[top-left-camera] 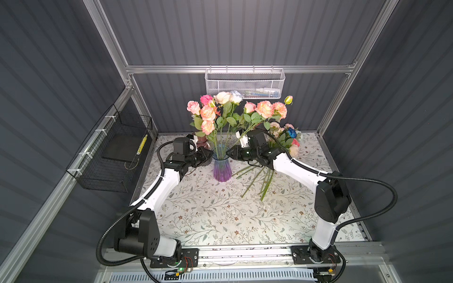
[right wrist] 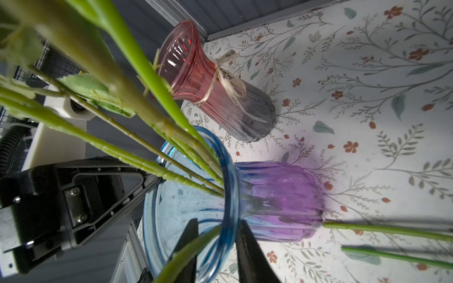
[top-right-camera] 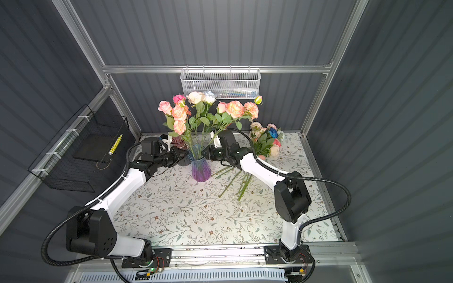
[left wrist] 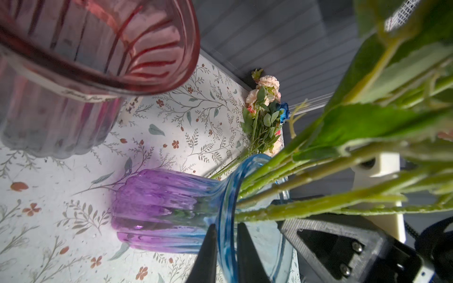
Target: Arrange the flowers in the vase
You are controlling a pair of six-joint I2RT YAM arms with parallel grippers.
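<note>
A: Table (top-left-camera: pixel 220 215) status?

B: Floral cloth. Left arm (top-left-camera: pixel 166 181) and right arm (top-left-camera: pixel 299 169) both reach in toward the middle back. The biggest item is the flowers (top-left-camera: pixel 230 115) standing in the vase (top-left-camera: pixel 222 166), with pink, peach and cream blooms fanned out above the rim.

A: All of them in?

B: No. A loose bunch (top-left-camera: pixel 285 139) lies on the table right of the vase, partly behind the right arm (one deep blue bloom in it), heads toward the back.

A: Second vase?

B: Pink vase (right wrist: pixel 220 90), upright, just behind the left gripper, ribbon (right wrist: pixel 228 80) round its neck.

A: Grippers?

B: Left gripper (left wrist: pixel 226 225) pinches the vase rim, one finger inside, one outside. Right gripper (right wrist: pixel 218 221) straddles the rim on the opposite side, with a stem between its fingers. A gap shows there, so I can't tell if it's squeezing.
</note>
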